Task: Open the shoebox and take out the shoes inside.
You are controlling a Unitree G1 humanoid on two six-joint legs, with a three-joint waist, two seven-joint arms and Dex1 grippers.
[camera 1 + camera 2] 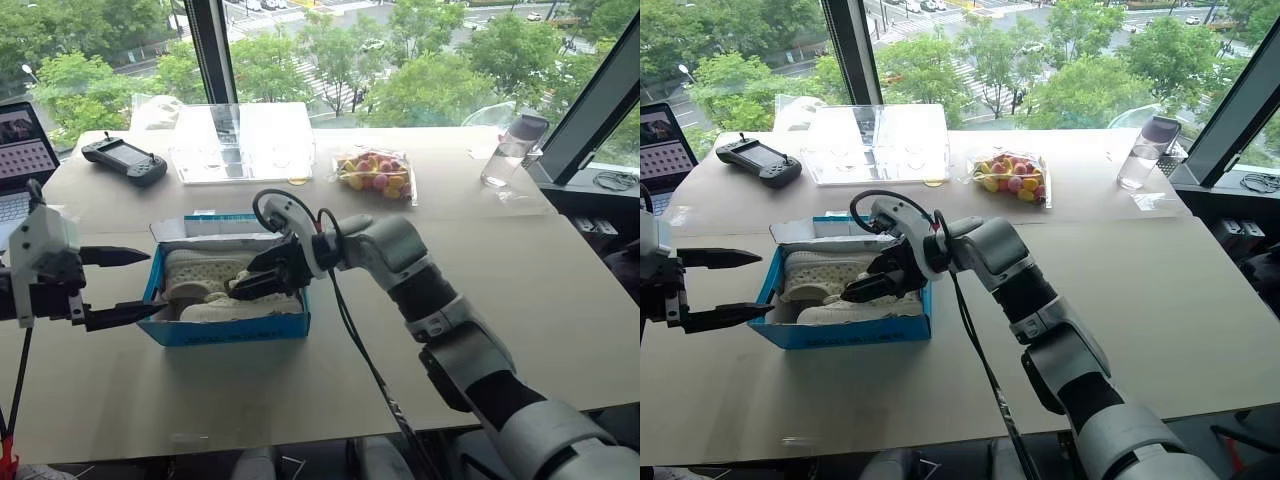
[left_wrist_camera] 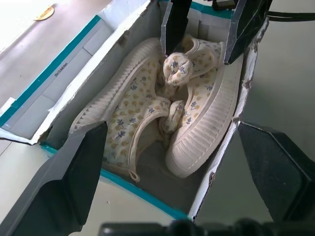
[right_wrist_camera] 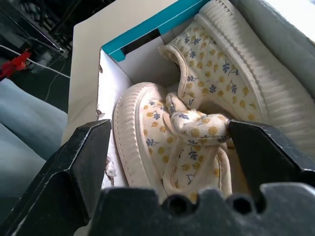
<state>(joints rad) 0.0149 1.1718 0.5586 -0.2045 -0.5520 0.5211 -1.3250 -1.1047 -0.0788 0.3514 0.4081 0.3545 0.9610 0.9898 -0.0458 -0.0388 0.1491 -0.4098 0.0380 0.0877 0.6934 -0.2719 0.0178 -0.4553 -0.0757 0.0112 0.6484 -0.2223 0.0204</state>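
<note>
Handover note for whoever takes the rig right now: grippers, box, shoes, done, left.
Right gripper: open, reaching into the shoebox over the shoes, fingers either side of one shoe's strap knot; nothing held.
Left gripper: open, at the box's left end, fingers astride the end wall.
Shoebox: on the table, open, lid flap folded back on the far side.
Shoes: both inside, side by side, cream with a floral print.
Done: box opened.
Left: grip and lift out both shoes.

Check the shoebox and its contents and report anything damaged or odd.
The shoebox shows wear: the white cardboard along its top edges is ragged and torn, seen in both wrist views. The shoes lie inside, pressed close together, looking intact. Nothing has spilled.
</note>
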